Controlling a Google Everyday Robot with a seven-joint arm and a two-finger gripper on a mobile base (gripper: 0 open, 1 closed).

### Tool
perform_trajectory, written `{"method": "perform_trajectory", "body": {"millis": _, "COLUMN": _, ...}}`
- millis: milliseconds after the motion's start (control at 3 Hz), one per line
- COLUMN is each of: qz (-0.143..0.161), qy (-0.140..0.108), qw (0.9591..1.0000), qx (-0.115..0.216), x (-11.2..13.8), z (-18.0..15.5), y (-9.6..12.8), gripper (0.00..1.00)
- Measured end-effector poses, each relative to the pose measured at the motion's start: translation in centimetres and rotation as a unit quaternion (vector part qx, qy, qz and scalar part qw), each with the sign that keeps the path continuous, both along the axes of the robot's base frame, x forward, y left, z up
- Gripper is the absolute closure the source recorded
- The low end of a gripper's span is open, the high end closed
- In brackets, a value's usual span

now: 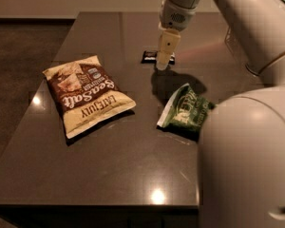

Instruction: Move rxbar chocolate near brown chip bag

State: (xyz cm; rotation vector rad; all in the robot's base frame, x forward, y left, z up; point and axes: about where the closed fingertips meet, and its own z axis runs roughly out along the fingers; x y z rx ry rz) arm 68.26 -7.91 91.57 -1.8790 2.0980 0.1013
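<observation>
The rxbar chocolate (151,57) is a small flat black wrapper lying at the far middle of the dark table (109,151). The gripper (163,63) hangs just above its right end and partly covers it. The brown chip bag (87,94), brown on top and cream below with white "Sea Salt" lettering, lies flat at the left of the table, well apart from the bar.
A green chip bag (185,112) lies right of centre, below the gripper. The robot's large white arm (249,141) fills the right side and hides that part of the table. The table's left edge drops to a dark floor.
</observation>
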Motion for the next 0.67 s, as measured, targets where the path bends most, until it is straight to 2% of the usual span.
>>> {"method": "perform_trajectory", "body": {"millis": 667, "qz": -0.051, "qy": 0.027, "qw": 0.9977, "qx": 0.035, "x": 5.4, "z": -4.2, "y": 0.6, "gripper": 0.00}}
